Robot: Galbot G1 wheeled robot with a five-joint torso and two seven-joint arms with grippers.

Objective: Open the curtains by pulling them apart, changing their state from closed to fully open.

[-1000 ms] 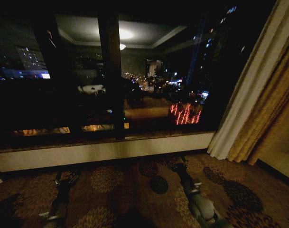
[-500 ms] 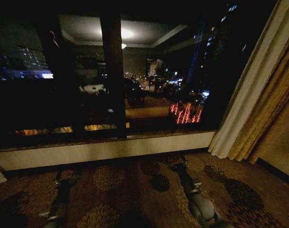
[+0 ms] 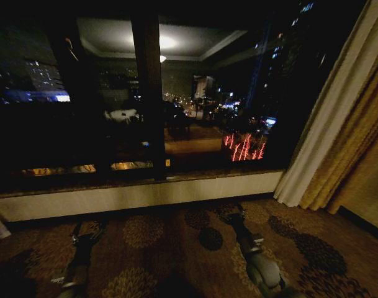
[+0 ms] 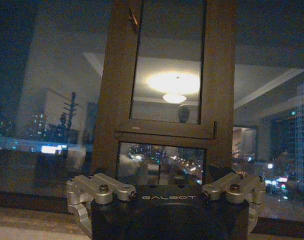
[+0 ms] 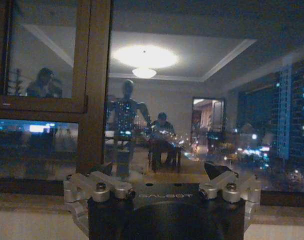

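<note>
The curtains (image 3: 328, 118) look drawn to the window's right edge; left hand (image 4: 166, 192) and right hand (image 5: 161, 187) hang low, spread, holding nothing; probably finished.

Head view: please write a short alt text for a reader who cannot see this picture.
A dark night window stands uncovered, with the sheer cream curtain gathered at the right beside a golden drape. Both arms hang low over the patterned carpet, left gripper and right gripper holding nothing.

- Left gripper (image 4: 165, 200): black housing showing white "GALBOT" lettering, silver linkages carrying dark screws.
- Right gripper (image 5: 161, 192): wearing identical black-and-silver build.
- Forearms appearing grey.
</note>
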